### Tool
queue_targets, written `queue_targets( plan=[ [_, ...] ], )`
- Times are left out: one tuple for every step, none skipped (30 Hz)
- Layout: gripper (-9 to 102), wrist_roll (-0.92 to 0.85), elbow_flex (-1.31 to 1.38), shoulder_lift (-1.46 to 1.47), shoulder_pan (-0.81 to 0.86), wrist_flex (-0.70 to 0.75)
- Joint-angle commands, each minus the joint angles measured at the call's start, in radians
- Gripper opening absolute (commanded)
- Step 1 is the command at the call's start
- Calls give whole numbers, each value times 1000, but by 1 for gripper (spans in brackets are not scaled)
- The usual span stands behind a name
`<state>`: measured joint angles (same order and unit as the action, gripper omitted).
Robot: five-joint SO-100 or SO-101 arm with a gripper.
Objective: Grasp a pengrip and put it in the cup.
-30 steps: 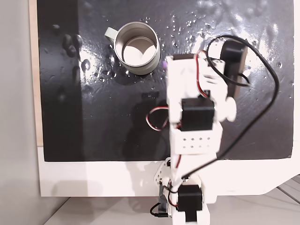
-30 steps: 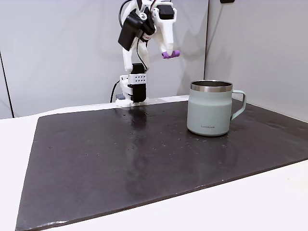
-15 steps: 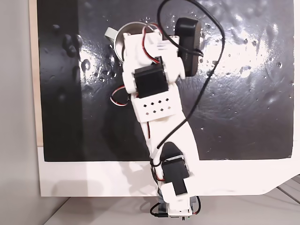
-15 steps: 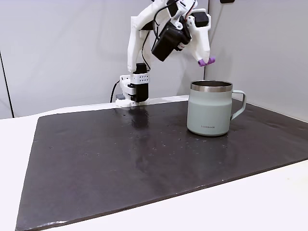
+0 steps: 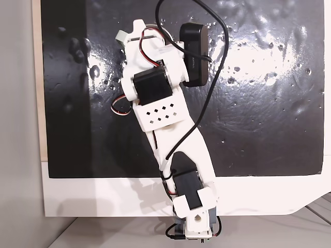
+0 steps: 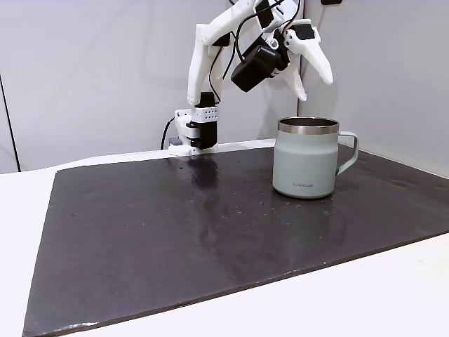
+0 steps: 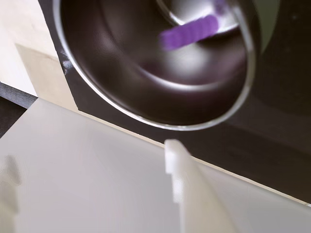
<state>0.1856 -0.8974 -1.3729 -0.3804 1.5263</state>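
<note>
Pengrip (image 7: 189, 31) is lying inside the cup (image 6: 306, 161), blurred in the wrist view, long axis running roughly across that view, directly below the hand. Gripper (image 6: 314, 69) is hanging above the cup's rim in a fixed view, fingers spread wide apart and gripping nothing. Cup is standing on the black mat (image 6: 175, 232) toward its far right part in that view, handle pointing right. Judgement: release looks done; the arm is needing only to lift clear without clipping the rim.
</note>
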Motion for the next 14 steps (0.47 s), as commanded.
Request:
queue_targets(
  plan=[
    [34, 2, 89, -44, -3, 14],
    [34, 2, 89, -44, -3, 14],
    [34, 2, 86, -44, -3, 15],
    [34, 2, 86, -44, -3, 15],
    [34, 3, 84, -44, -5, 17],
    [34, 3, 84, -44, -6, 17],
    [34, 3, 84, -44, -8, 17],
    [34, 3, 84, -44, -9, 17],
    [34, 2, 86, -44, -12, 17],
    [34, 2, 86, -44, -14, 17],
    [34, 2, 87, -44, -15, 17],
    [34, 2, 87, -44, -15, 17],
    [34, 2, 87, -44, -15, 17],
    [34, 0, 87, -44, -15, 17]
  ],
)
